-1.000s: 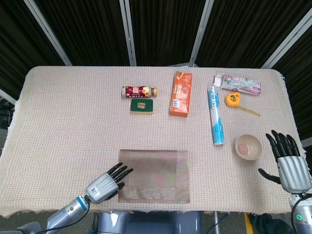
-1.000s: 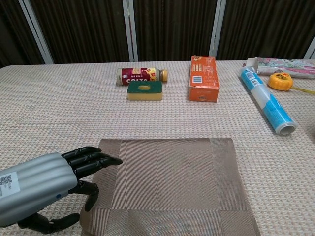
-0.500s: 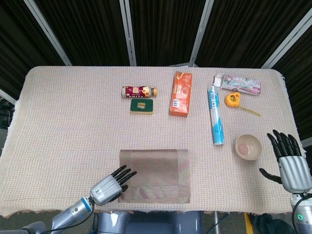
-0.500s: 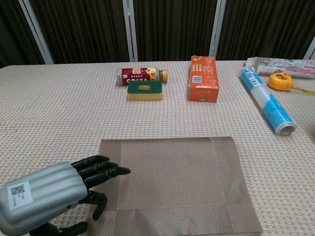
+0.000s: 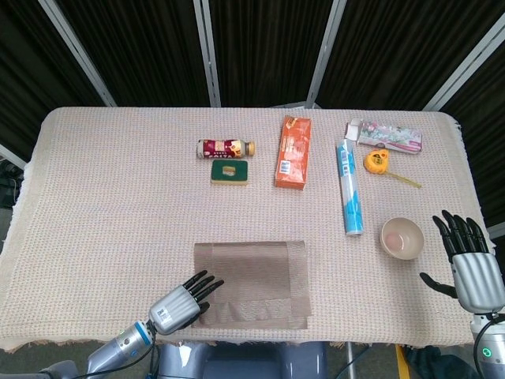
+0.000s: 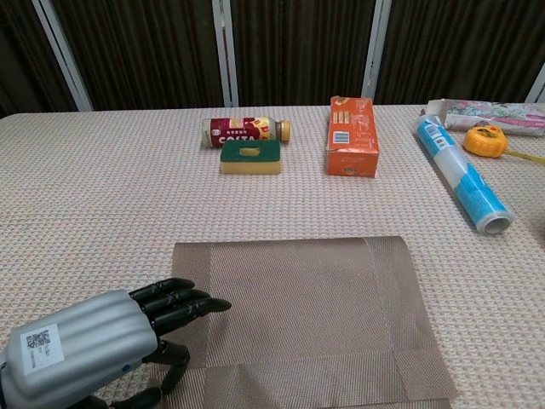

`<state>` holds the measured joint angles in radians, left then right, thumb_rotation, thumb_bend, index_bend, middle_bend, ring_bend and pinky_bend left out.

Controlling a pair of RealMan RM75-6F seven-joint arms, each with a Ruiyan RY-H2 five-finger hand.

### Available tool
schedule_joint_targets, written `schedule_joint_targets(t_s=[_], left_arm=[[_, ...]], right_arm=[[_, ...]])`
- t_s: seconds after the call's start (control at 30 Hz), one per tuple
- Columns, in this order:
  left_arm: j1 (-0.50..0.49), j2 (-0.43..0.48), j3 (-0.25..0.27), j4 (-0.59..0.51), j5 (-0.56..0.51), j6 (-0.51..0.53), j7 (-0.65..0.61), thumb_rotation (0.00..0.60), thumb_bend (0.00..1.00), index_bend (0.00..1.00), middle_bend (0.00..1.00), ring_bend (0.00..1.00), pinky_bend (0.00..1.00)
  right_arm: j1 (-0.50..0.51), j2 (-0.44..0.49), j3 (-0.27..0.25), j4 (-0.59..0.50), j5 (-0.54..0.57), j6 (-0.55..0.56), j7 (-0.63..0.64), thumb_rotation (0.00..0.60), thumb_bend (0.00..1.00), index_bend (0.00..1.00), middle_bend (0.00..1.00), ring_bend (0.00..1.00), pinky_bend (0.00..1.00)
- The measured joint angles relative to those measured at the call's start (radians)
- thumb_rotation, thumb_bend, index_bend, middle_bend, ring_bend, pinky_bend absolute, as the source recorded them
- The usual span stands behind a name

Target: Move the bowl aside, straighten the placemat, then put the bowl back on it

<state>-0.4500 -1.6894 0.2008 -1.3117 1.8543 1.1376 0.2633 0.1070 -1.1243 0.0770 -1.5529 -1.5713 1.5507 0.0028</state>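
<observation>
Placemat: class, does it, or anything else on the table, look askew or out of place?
The placemat lies nearly square to the table edge. The bowl is out of place, sitting off it beside the right hand. The left hand rests on its corner.

The head view looks steeply down from high above the near edge, facing the dark curtains and taking in the whole table [image 5: 95,197]. The chest view sits low and close, looking down at a slant across it. Both share the placemat [image 5: 251,284] [image 6: 298,315], the orange box [image 5: 293,151] [image 6: 352,135] and the left hand [image 5: 181,304] [image 6: 94,345].
</observation>
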Motion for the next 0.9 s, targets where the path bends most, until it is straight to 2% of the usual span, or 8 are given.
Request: schedule_joint_targets(t_s=[0.13,0.5,0.6,0.7,0.9], left_arm=[[-0.001,-0.001,0.000,-0.002,-0.005,0.000,-0.001,0.600,0.55,0.63,0.00,0.00,0.00],[-0.014,0.000,-0.029,-0.024,-0.023,0.006,-0.019,0.600,0.55,0.71,0.00,0.00,0.00],[-0.029,0.006,-0.062,-0.047,-0.038,0.007,-0.031,0.600,0.55,0.73,0.00,0.00,0.00],[-0.051,0.015,-0.116,-0.082,-0.075,-0.003,-0.054,0.600,0.57,0.74,0.00,0.00,0.00],[-0.106,0.031,-0.261,-0.138,-0.192,-0.044,-0.126,0.600,0.58,0.75,0.00,0.00,0.00]], right_arm=[[0.000,0.001,0.001,0.000,0.000,0.000,0.002,0.600,0.00,0.01,0.00,0.00,0.00],[0.000,0.000,0.003,0.001,0.001,0.000,0.001,0.600,0.00,0.02,0.00,0.00,0.00],[0.000,-0.002,0.005,0.001,0.003,0.000,-0.002,0.600,0.00,0.02,0.00,0.00,0.00],[0.001,-0.004,0.008,0.000,0.007,-0.002,-0.007,0.600,0.00,0.02,0.00,0.00,0.00],[0.004,-0.006,0.015,-0.001,0.019,-0.006,-0.018,0.600,0.00,0.03,0.00,0.00,0.00]])
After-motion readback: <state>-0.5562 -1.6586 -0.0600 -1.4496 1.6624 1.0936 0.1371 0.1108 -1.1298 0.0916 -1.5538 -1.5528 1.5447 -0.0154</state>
